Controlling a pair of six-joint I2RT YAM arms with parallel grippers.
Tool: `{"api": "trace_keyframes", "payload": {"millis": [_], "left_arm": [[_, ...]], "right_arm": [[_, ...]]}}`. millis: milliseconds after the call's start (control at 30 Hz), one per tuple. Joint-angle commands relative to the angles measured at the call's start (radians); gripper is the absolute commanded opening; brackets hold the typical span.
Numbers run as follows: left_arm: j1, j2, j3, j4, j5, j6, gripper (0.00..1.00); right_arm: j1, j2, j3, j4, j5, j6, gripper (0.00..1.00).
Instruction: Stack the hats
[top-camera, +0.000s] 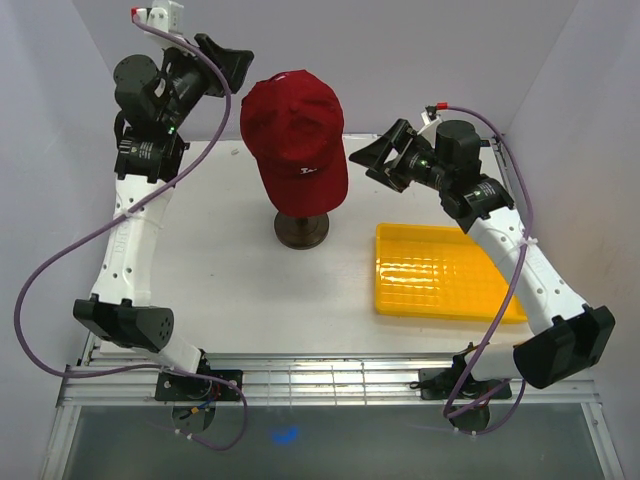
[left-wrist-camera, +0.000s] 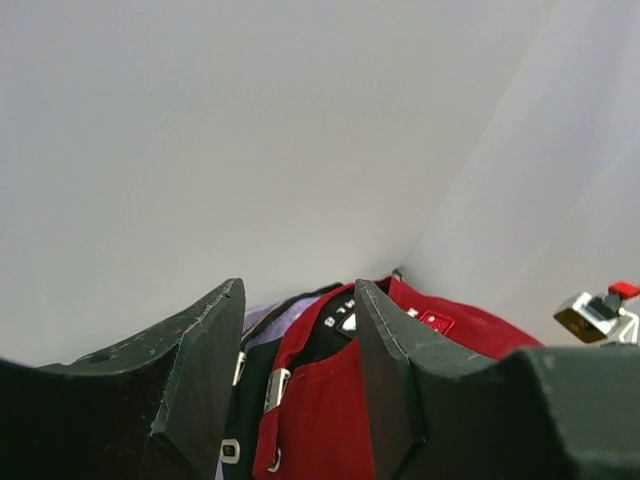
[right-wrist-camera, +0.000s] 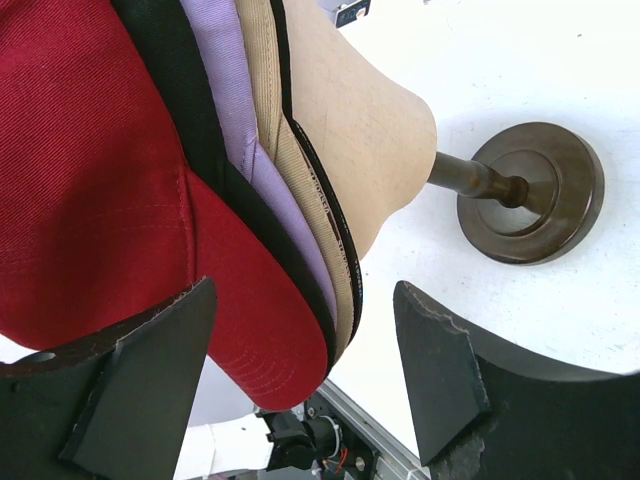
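Above the white table (top-camera: 220, 290), left arm (top-camera: 135, 215) and right arm (top-camera: 520, 250) rise bent, jaws spread, flanking the red cloth baseball cap (top-camera: 295, 135) topping stacked caps (right-wrist-camera: 240, 140) on the beige mannequin head (right-wrist-camera: 350, 130).

Red cap (top-camera: 295, 135) sits atop the stand (top-camera: 302, 230) — left claw (top-camera: 226, 60) and right claw (top-camera: 376, 156) flank it, seemingly open.

No text can be read for certain. The red cap (top-camera: 295, 125) bears a small white front logo (top-camera: 303, 172), too small to make out. White characters on a black band (left-wrist-camera: 338, 322) stay illegible.
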Motion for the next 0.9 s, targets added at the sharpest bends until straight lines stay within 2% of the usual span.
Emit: {"api": "trace_keyframes", "payload": {"millis": [0,67,133,233,433,700,867], "left_arm": [[0.005,-0.096,0.046,-0.019,-0.159,0.013,0.59],[0.005,-0.129,0.022,-0.063,-0.242,0.001,0.58],[0.005,-0.201,-0.047,-0.11,-0.356,-0.013,0.58],[0.003,-0.315,-0.173,-0.177,-0.447,-0.057,0.58],[0.005,-0.569,-0.467,-0.263,-0.435,-0.146,0.57],[0.0,-0.723,-0.646,-0.388,-0.275,-0.169,0.56],[-0.009,-0.758,-0.704,-0.418,-0.248,-0.174,0.55]], "right_arm": [[-0.006,-0.042,0.034,0.005,0.01,-0.029,0.77],[-0.009,-0.052,0.031,0.0,0.013,-0.043,0.77],[-0.013,-0.077,0.012,-0.005,0.023,-0.052,0.78],[-0.028,-0.12,-0.027,-0.006,0.026,-0.078,0.78],[-0.055,-0.203,-0.075,-0.049,0.031,-0.163,0.8],[-0.062,-0.285,-0.06,-0.175,0.111,-0.292,0.87],[-0.062,-0.338,-0.087,-0.201,0.166,-0.335,0.96]]}}
